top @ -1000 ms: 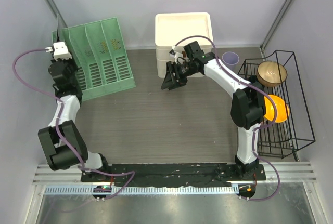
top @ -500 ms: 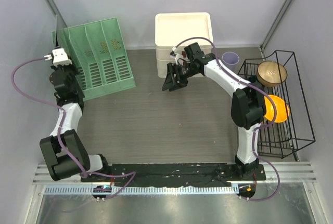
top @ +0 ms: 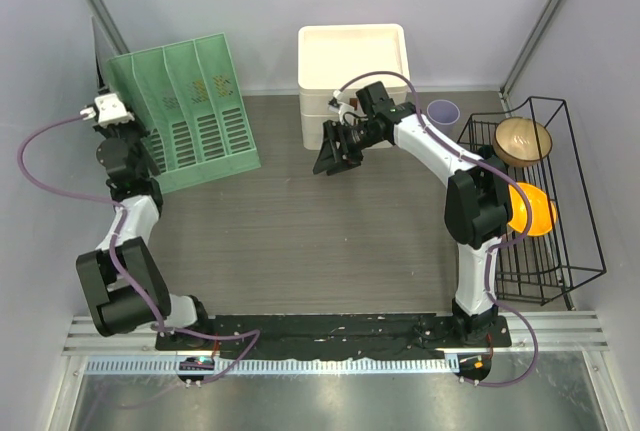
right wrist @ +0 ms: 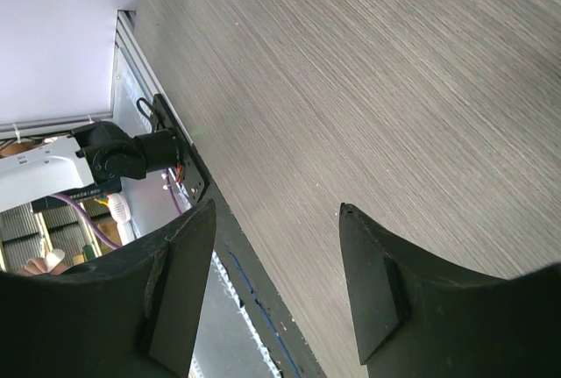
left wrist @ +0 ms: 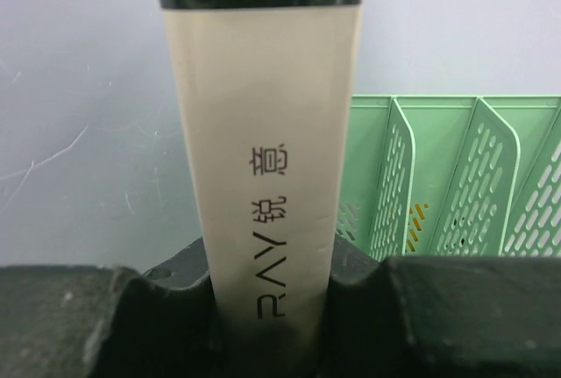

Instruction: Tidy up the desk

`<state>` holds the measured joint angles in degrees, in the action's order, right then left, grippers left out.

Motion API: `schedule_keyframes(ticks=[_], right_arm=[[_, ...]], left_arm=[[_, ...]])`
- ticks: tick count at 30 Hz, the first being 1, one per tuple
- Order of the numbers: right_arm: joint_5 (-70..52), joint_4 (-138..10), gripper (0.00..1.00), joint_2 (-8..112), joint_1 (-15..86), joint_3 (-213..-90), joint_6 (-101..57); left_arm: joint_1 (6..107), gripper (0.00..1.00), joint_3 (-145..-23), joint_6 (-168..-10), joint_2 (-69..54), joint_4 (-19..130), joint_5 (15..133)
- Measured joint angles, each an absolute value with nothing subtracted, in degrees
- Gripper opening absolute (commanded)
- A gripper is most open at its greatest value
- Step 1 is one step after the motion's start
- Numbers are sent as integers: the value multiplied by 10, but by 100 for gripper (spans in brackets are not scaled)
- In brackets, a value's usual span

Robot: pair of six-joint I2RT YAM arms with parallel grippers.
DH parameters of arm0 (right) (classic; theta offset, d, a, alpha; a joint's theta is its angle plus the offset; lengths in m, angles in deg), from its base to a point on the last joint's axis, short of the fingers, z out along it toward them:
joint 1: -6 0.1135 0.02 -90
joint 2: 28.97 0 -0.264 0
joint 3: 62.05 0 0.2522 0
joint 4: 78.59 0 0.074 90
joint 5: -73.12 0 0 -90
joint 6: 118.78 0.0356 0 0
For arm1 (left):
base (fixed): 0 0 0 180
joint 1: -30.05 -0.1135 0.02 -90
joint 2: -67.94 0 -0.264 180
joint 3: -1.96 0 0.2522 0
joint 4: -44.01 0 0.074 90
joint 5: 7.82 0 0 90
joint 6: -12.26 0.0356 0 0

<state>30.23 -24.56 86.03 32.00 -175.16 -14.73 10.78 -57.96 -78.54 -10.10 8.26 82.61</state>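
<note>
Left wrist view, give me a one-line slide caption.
Left claw clamps a flat cream-and-black notebook, green slotted plastic file rack beyond.

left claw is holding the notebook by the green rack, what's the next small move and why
Probably ease the left claw sideways toward the green file rack. It is shut on the upright notebook, and the rack's open slots sit just beside it, so lining up over a slot should come before lowering.

On the surface (top: 300, 241) we see a green file tray (top: 190, 111) upper left, a white bin (top: 352, 61) top centre, a wire rack (top: 583, 191) right, holding a wooden bowl (top: 523, 139) and an orange bowl (top: 530, 209).
</note>
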Motion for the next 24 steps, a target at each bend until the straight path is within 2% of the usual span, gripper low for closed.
schedule_keyframes(ticks=[14, 24], right_arm=[[304, -246, 64, 860, 317, -1749, -147], [305, -246, 64, 860, 317, -1749, -148]], left_arm=[[97, 0, -561, -789, -177, -41, 824], [82, 0, -560, -795, -196, -72, 813]])
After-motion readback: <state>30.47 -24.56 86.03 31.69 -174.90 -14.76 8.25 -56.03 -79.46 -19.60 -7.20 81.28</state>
